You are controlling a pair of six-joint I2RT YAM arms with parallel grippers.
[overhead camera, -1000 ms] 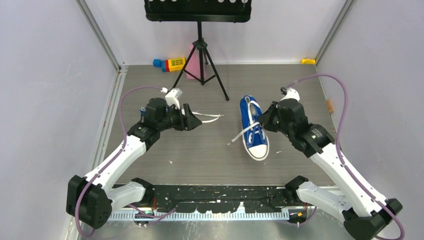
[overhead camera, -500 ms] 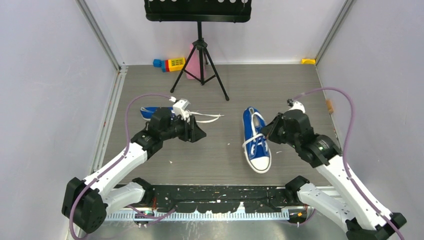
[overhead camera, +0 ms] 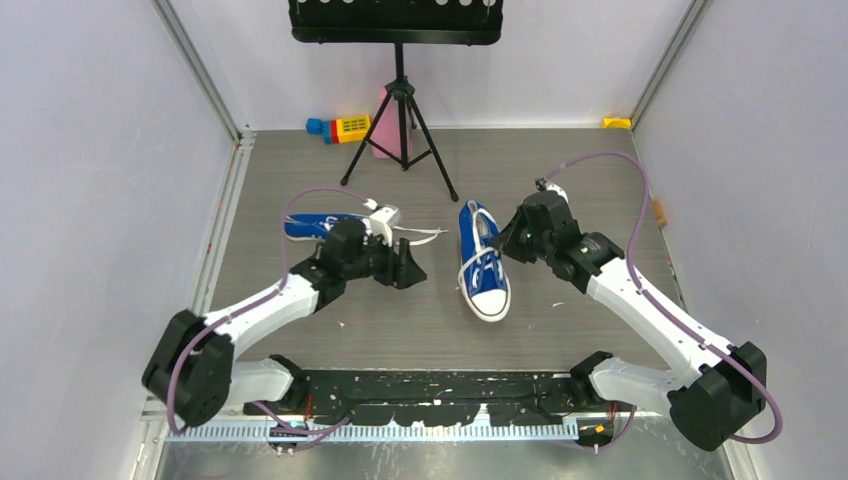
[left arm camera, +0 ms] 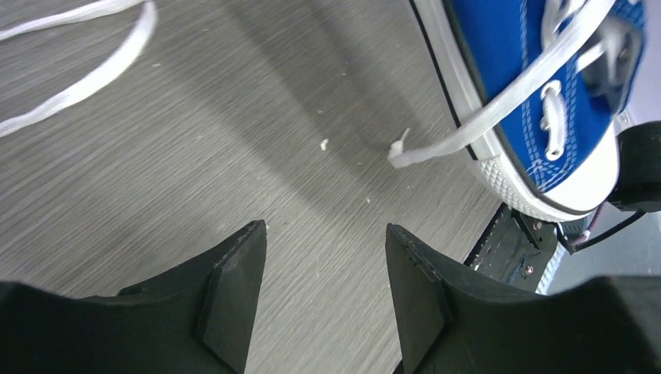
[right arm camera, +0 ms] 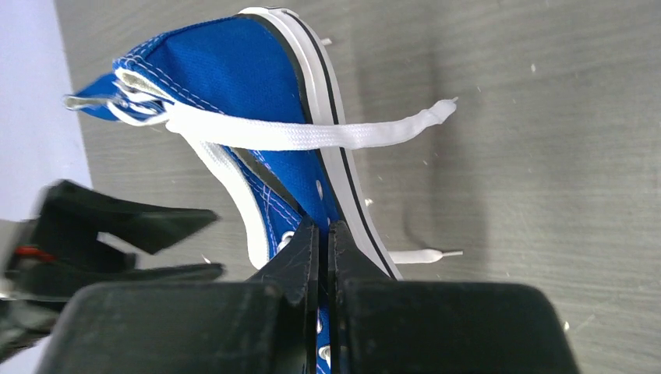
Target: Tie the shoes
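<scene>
One blue sneaker with white toe cap and loose white laces hangs above mid-table, toe toward me. My right gripper is shut on its canvas side wall; a lace lies loose across the sole. The second blue sneaker lies behind my left arm, its laces trailing right. My left gripper is open and empty just left of the first sneaker, over bare table. In the left wrist view the sneaker sits at upper right, a lace end beyond the fingertips.
A black tripod stand stands at the back centre. Coloured toy blocks and a pink object lie behind it by the back wall. A small yellow piece sits in the back right corner. Walls close both sides.
My right gripper has carried the sneaker left and back toward the table's middle. My left gripper has moved right and nearer, coming closer to the sneaker, uncovering more of the second shoe.
</scene>
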